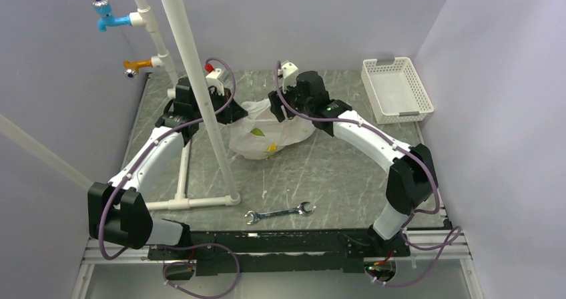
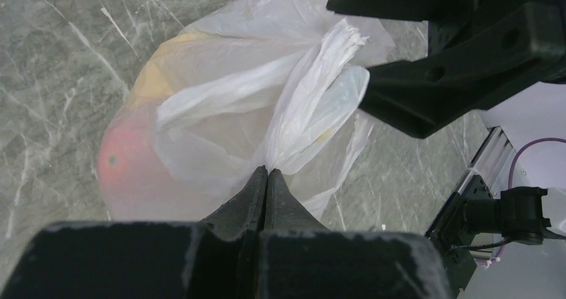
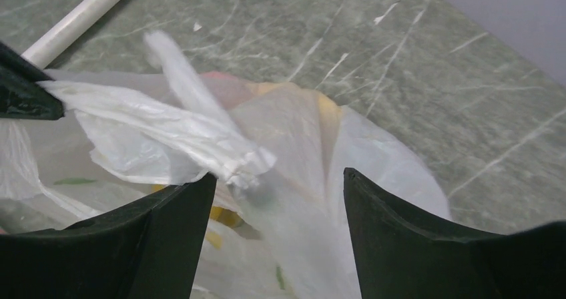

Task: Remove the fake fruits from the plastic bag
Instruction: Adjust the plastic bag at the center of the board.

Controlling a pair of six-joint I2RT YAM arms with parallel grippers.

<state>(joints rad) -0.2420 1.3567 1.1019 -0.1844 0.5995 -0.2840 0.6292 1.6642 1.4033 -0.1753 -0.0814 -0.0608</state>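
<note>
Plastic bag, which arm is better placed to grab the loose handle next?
The right arm. Its jaws stand open above the plastic bag with the loose twisted handle between them. The left arm has its jaws shut on another gathered fold of the bag, so it is occupied.

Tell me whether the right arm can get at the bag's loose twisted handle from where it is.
Probably yes: the right hand is open, its fingers either side of the twisted handle of the plastic bag, nothing between. The left hand is shut on the bag.
</note>
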